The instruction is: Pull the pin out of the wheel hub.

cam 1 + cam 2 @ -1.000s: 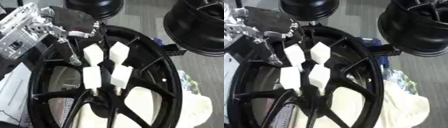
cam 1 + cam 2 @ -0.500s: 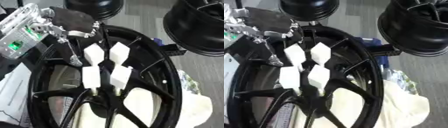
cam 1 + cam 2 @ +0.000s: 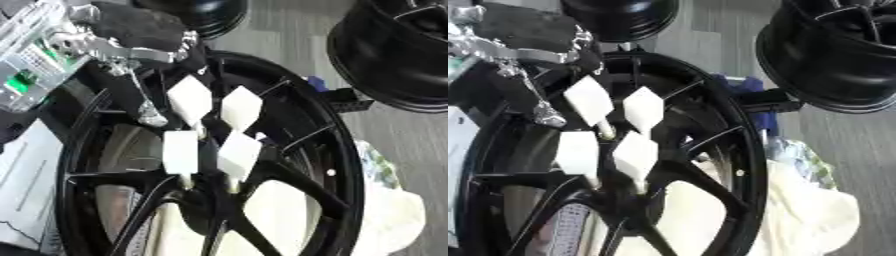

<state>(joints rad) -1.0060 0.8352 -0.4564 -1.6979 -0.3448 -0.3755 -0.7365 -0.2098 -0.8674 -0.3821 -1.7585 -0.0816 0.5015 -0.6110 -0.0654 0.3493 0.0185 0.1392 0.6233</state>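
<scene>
In the last second the wheel has turned a little clockwise and the upper-left pin has risen and tilted, with my left hand (image 3: 131,35) easing slightly up and toward eleven o'clock, its silver fingers (image 3: 150,116) still angled down toward the middle of the large glossy black spoked wheel hub (image 3: 337,165) that fills the table before me. Four white block-topped pins (image 3: 190,98) stand clustered at the hub's centre, their flat square heads tilted, thin stems running down into the bolt holes; the two upper ones sit at about twelve and one o'clock of the cluster, the two lower ones just below. My long slim finger reaches down to a tip just beside the upper-left pin and the lower-left one (image 3: 179,151), with the upper-left one held, and I cannot tell how far the hand is curled, since the palm hides most of it. My right hand shows in neither view. I judge this the pulling step: the upper-left pin is gripped and being drawn out of its hole. Next I would need to keep drawing the held pin straight along its stem so it does not jam. Cream crumpled cloth (image 3: 815,210) lies under the rim at four o'clock, and a second black wheel (image 3: 842,60) sits at two o'clock.
</scene>
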